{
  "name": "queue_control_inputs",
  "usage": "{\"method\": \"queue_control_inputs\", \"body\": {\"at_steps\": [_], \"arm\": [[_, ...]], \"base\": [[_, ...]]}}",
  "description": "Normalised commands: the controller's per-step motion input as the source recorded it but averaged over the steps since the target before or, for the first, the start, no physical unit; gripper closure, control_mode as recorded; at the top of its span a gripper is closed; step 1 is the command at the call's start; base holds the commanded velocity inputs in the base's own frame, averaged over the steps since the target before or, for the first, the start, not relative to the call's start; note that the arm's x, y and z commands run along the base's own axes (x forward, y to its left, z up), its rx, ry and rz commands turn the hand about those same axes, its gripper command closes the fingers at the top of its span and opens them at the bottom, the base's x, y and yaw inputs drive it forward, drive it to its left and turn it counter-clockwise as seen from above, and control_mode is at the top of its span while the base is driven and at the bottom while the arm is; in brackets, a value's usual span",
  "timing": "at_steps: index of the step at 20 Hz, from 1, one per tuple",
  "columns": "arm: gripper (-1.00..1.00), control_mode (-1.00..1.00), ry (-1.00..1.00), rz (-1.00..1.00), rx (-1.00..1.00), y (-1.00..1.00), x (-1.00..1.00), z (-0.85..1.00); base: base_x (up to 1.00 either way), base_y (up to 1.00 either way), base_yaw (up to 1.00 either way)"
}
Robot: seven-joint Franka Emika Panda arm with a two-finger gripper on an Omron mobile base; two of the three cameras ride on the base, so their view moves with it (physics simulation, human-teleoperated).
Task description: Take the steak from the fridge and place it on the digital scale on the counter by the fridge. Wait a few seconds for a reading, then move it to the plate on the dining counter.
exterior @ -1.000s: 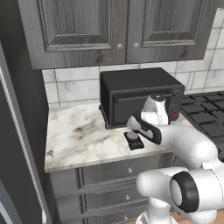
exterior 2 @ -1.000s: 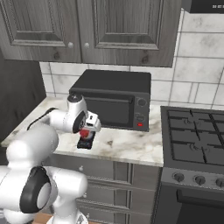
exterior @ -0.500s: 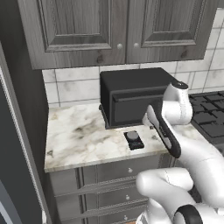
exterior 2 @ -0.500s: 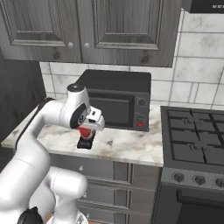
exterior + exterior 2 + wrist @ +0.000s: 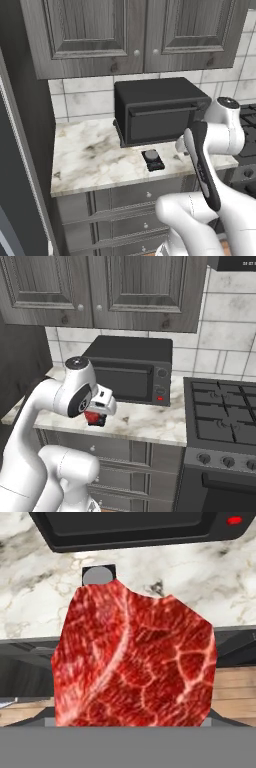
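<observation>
I am carrying the steak in the gripper; the jaws are standing fairly wide around the meat, which fills the space between them in the hand view, so I read it as gripped rather than loose. In the right base view the red lump is hanging just under the hand, above the near edge of the counter.

The digital scale is sitting bare on the marble, just in front of the black toaster oven. In the hand view a corner of it, with its round grey pad, is peeking out beyond the far edge of the meat. I judge I am holding the steak clear of the near side of the scale, no longer resting on it.

To my mind, the weighing is done: I am taking the meat away from the scale, next to the plate on the dining counter.
</observation>
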Motion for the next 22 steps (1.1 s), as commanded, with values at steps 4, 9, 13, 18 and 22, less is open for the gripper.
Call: {"method": "queue_control_inputs", "body": {"at_steps": [4,9,13,18,22], "arm": [[1.0,-1.0,-0.02,0.0,0.0,0.0,-0.02,0.01],[1.0,-1.0,0.0,0.0,0.0,0.0,0.0,0.0],[1.0,-1.0,0.0,0.0,0.0,0.0,0.0,0.0],[1.0,1.0,0.0,0.0,0.0,0.0,-0.02,0.0],[1.0,1.0,0.0,0.0,0.0,0.0,0.0,0.0]], "base": [[0.0,0.0,0.0],[0.0,0.0,0.0],[0.0,0.0,0.0],[-0.6,-0.44,-0.32],[-0.46,-0.19,-0.7]]}}
